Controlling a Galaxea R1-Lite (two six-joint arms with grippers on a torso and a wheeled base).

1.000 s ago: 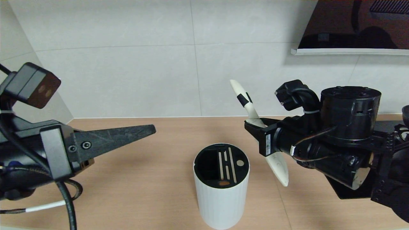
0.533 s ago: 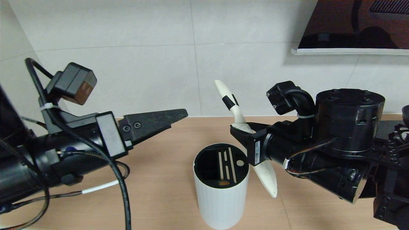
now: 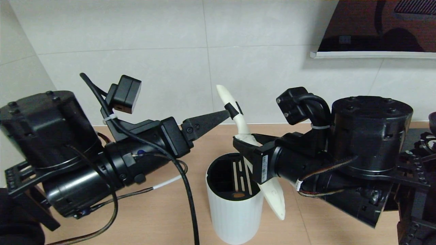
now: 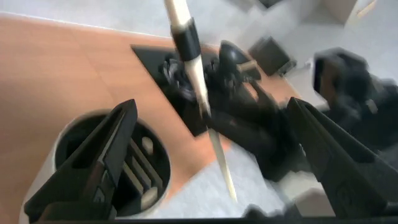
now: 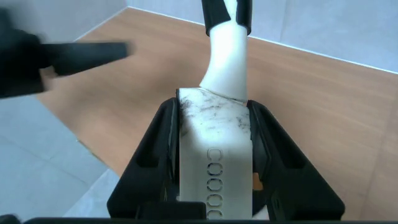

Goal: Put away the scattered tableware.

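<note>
Right fingers: clamped on white knife, blade hanging beside holder.
Left fingers: spread, tips just at its handle.
Remaining: stowing it.

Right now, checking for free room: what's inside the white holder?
A black insert with narrow slots and one open compartment. The utensil in the right hand covers the right edge of the holder; the compartment's bottom is too dark to see.

Cream knife with black band looks smooth, maybe ceramic; white ribbed plastic holder matt, wood-grain counter too.
</note>
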